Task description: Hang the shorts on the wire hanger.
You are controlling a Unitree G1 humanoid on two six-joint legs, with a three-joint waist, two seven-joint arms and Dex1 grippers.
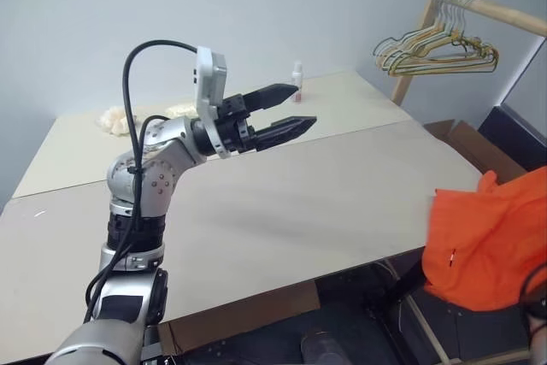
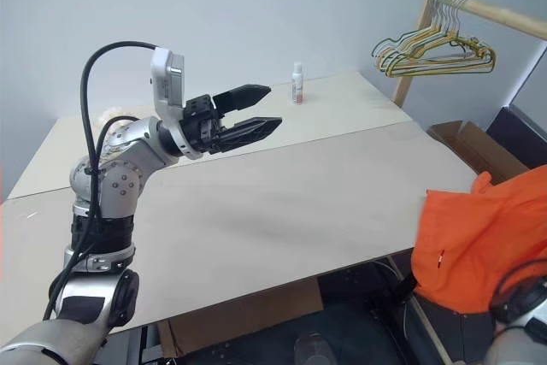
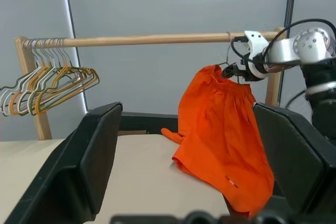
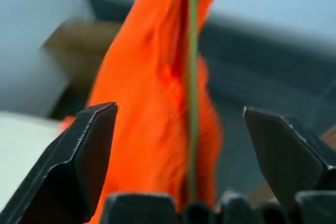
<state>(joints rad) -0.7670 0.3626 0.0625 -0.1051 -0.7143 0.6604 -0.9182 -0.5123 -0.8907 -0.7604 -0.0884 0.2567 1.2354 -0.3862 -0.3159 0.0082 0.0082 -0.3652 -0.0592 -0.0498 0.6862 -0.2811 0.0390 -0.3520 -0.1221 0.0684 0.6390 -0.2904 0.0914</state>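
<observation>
head pair looks down over table (image 1: 342,185), wrists face shorts (image 3: 220,135)

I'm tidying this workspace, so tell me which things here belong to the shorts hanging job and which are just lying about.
Part of the job:
- shorts
- wire hanger, running through the shorts
- right gripper, open
- left gripper, open

Just lying about:
- bunch of hangers on the wooden rack
- small white bottle
- cardboard box
- pale crumpled stuff on the table

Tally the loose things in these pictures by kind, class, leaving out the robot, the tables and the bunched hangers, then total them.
Orange shorts: 1
Single wire hanger: 1
Small white bottle: 1
Cardboard box: 1
Pale crumpled stuff: at least 1
Total: at least 5
</observation>
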